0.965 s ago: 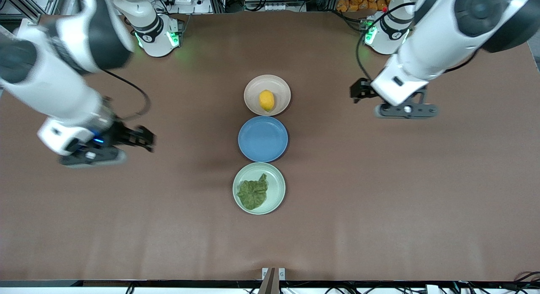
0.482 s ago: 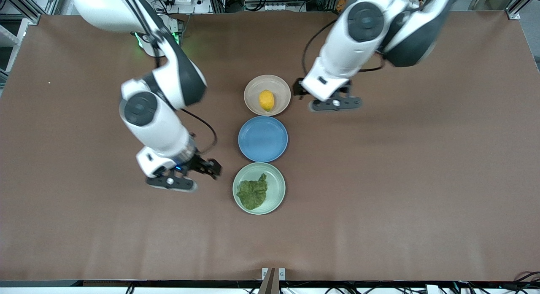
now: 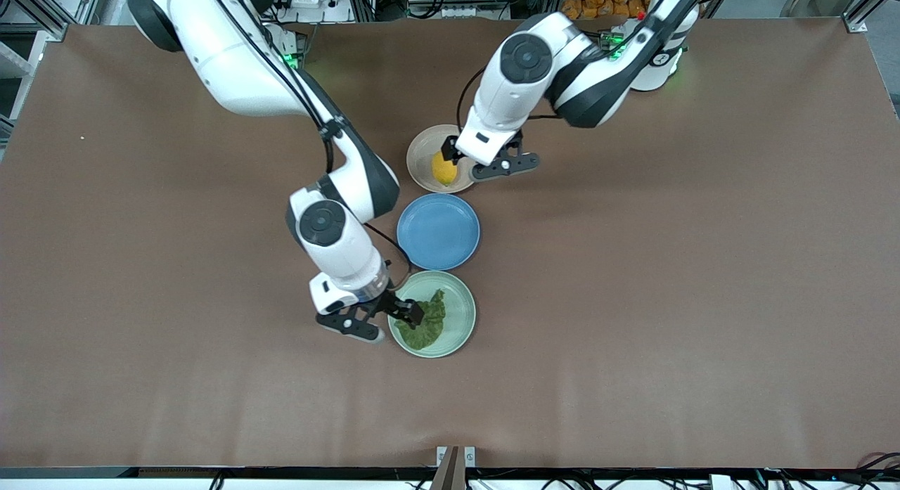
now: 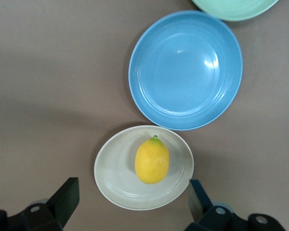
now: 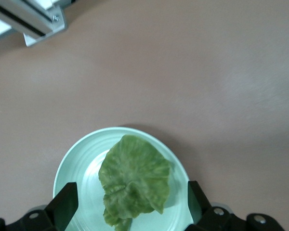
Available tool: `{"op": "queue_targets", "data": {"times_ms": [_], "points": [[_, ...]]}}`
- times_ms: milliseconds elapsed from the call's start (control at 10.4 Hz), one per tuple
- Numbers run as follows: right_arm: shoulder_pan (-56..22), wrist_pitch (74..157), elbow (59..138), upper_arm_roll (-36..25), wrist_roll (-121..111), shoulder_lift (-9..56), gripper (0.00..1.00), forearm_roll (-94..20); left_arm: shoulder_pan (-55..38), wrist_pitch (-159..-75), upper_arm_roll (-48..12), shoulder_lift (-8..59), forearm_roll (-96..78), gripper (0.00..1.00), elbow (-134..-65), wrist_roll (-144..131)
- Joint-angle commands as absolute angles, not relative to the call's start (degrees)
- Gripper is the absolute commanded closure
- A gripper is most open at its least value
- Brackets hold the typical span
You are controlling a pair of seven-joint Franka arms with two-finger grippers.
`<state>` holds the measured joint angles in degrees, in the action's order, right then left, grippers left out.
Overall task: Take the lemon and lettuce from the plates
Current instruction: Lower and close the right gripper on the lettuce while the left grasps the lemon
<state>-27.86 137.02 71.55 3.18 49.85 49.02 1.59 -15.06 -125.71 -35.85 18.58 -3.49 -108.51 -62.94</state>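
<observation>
approach step, both arms at once. the left gripper is hanging wide open and empty over the lemon on the beige-pink plate; the right gripper is hanging equally spread and empty over the lettuce on the mint green plate (the blue plate is lying between them, bare). judged next: each arm is needing a straight descent, fingers straddling its item, then closing.

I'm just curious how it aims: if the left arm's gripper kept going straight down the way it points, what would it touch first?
Most likely the lemon on the beige plate: the left gripper hangs open above it, fingers either side. Exact height is unclear.
</observation>
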Motion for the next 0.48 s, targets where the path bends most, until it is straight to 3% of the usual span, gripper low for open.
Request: {"op": "queue_targets", "data": {"times_ms": [0, 386], "points": [[-29.96, 136.41, 66.10, 2.64, 53.77, 53.17, 0.00, 2.28, -17.30, -129.44, -36.04, 22.57, -1.07, 0.00, -108.54, -66.43], [-31.55, 136.32, 66.18, 1.59, 53.88, 55.46, 0.00, 4.04, -22.49, -137.00, -36.04, 29.43, 11.83, 0.00, -110.12, -80.91]]}}
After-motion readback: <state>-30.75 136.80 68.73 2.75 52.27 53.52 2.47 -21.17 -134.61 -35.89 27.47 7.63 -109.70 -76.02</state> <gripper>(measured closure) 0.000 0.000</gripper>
